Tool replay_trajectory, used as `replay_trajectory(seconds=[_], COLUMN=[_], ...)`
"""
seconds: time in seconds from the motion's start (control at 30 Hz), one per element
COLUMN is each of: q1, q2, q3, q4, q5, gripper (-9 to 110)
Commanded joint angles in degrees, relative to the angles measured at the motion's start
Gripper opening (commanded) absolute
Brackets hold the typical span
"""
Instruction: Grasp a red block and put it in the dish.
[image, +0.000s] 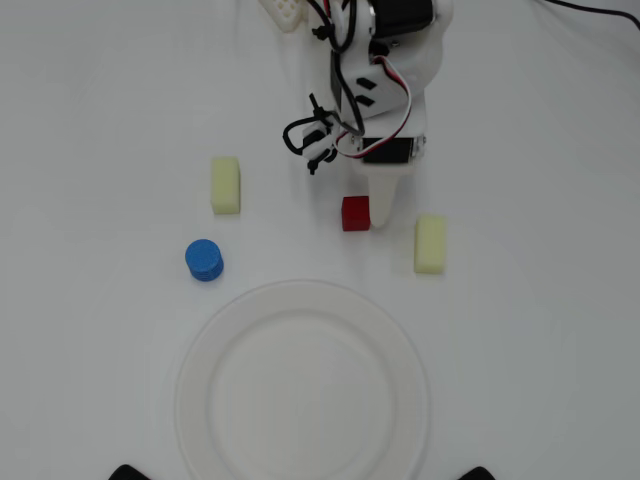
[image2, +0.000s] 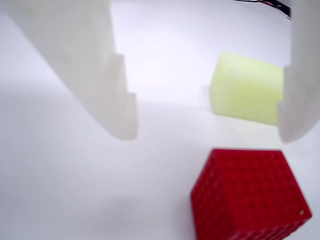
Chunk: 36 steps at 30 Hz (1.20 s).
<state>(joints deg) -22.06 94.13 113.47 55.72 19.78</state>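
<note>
One red block (image: 355, 213) seen on table (image: 100, 100), at 12 o'clock from dish (image: 205, 345), well apart from it. Block judged light, stiff, with studded faces giving fair grip; hold best taken across two opposite flat sides, mid-height.

Arm (image: 385, 90) reached down from 12 o'clock edge in overhead view, one finger (image: 383, 200) touching or just beside block's 3 o'clock side. Gripper (image2: 205, 135) spread wide in wrist view, nothing pinched; block low, toward right finger (image2: 300, 90), not centred. Yellow block (image2: 247, 95) beyond, clear of jaws.
</note>
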Motion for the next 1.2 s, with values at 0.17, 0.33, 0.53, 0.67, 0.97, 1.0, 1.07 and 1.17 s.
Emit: replay_trajectory(seconds=[0.17,0.33,0.53,0.67,0.97,1.0,1.07,1.17], q1=[2.72,4.31,4.39,4.48,4.48,4.66,5.36,6.5], q2=[1.23,1.32,3.08,6.33,10.46,12.04,16.61,24.79], q3=[-0.7,-0.18,2.64,7.73,8.53,8.96,10.37,11.95], q4=[-0.53,-0.44,-1.49,-6.59,-7.65,-7.65,-7.82,-7.82], q5=[-4.57,-5.27,-4.13,-4.22,-6.15,-6.86,-8.44,-11.69], gripper=[28,27,21,16,0,0,0,0])
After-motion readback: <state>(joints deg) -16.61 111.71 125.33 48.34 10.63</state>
